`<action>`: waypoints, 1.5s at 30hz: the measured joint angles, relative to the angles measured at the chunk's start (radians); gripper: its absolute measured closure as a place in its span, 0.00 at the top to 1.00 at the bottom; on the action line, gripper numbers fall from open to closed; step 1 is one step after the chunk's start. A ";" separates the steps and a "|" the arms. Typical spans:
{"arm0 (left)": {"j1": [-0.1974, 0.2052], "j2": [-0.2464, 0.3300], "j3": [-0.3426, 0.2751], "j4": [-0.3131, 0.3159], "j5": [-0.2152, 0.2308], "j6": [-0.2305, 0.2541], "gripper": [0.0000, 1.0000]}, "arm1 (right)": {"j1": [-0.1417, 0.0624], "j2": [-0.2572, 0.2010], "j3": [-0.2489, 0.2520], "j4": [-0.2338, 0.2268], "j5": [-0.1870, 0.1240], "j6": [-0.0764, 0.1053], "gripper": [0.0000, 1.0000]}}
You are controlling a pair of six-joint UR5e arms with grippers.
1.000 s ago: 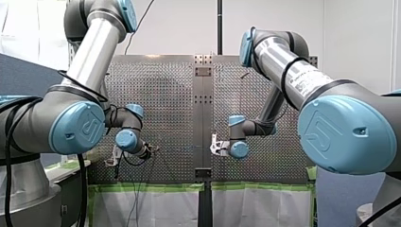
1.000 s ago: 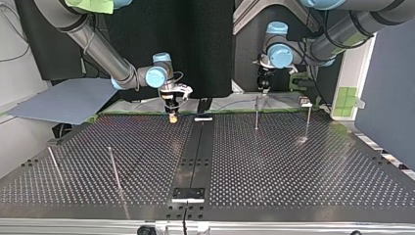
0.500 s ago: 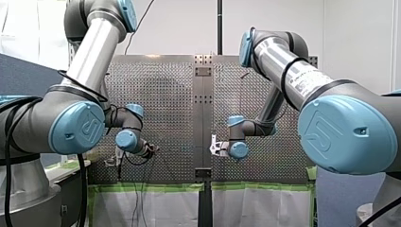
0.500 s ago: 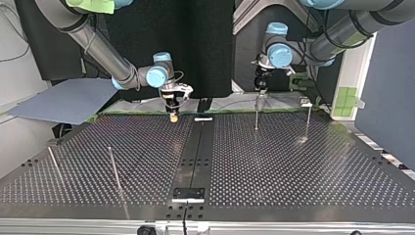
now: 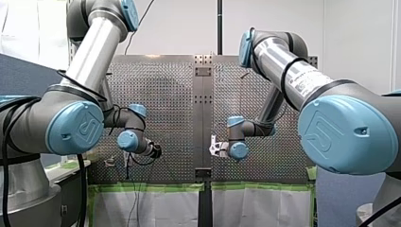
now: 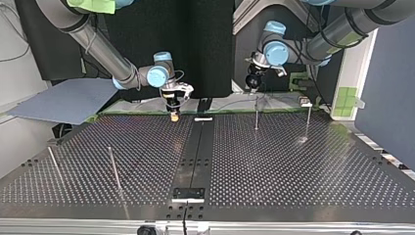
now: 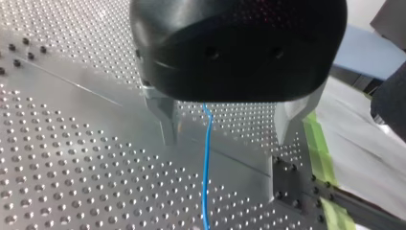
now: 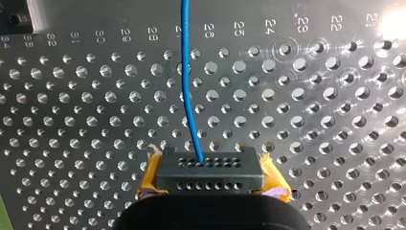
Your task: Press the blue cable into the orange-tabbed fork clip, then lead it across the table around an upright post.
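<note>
The blue cable (image 8: 188,96) runs out ahead of my right gripper (image 8: 209,175) just above the perforated plate. In the top view this gripper (image 6: 173,116) points down near the table's far edge, left of the centre strip. My left gripper (image 7: 226,140) is open, and the blue cable (image 7: 206,167) hangs free between its metal fingers (image 7: 166,122). It hovers tilted above the far edge (image 6: 252,83), over an upright post (image 6: 256,115). I cannot make out the orange-tabbed clip.
A second post (image 6: 308,120) stands right of the first, with a small fixture (image 6: 306,103) behind it. Two more posts (image 6: 113,169) (image 6: 54,164) lean at the top view's near left. A dark centre strip (image 6: 195,147) divides the plate.
My left gripper has risen off the post's top and swung toward the top view's left, tilting as it went. My right gripper has stayed put.
</note>
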 joint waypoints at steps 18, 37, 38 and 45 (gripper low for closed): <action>-0.067 -0.001 0.000 0.066 -0.100 -0.045 1.00 | 0.000 0.004 0.000 0.000 0.000 0.000 0.00; -0.097 -0.097 0.009 0.175 -0.154 -0.078 1.00 | 0.003 0.005 0.000 0.002 -0.003 0.000 0.00; -0.098 -0.104 0.010 0.182 -0.155 -0.080 1.00 | 0.003 0.005 0.000 0.002 -0.003 0.000 0.00; -0.102 -0.122 0.027 0.230 -0.192 -0.082 1.00 | 0.007 0.005 0.000 0.000 -0.003 -0.002 0.00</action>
